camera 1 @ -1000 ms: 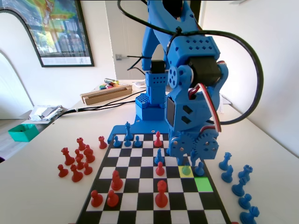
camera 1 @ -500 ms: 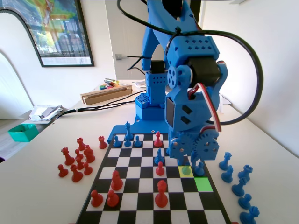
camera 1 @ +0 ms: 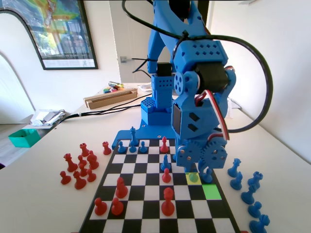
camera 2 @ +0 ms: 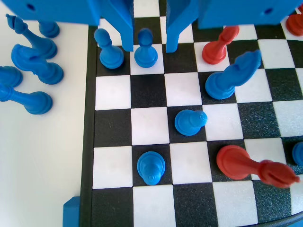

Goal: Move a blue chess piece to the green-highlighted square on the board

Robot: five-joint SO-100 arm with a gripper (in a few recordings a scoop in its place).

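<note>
We see white walls [camera 1: 53,90] in bright daylight, with a black-framed poster [camera 1: 58,31] hanging at the left. Behind the white table [camera 1: 39,199] stands a pale door [camera 1: 127,43], and a green bin [camera 1: 23,137] sits low at the left.

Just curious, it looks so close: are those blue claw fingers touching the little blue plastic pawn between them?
Apart. In the wrist view the gripper jaws stand open, with board showing either side of the small blue plastic pawn.
</note>
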